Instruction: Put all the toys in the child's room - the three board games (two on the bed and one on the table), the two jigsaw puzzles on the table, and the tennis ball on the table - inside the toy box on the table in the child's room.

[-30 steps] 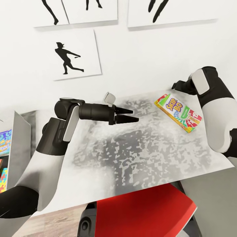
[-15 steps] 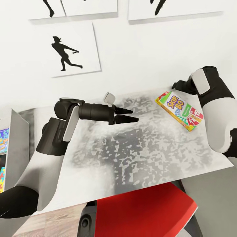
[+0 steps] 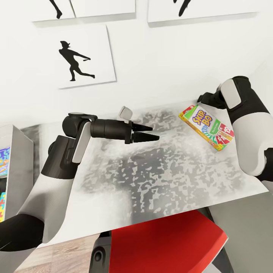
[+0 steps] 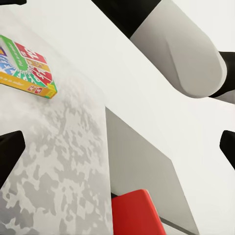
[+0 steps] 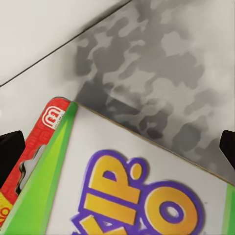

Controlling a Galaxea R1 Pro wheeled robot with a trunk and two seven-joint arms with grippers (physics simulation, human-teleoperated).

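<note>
The board game [image 3: 206, 127] lies flat at the worktop's [image 3: 159, 167] far right, long axis diagonal, directly beneath the right fingers [image 5: 14, 147], spread wide; the left fingers [image 3: 146, 133], also spread wide, hover well apart.

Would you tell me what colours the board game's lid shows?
Green, red and yellow, with a white panel, on the board game; head view.

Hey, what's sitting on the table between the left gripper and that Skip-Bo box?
Nothing: in the head view the stretch of mottled grey table between the left gripper and the Skip-Bo box is bare.
</note>
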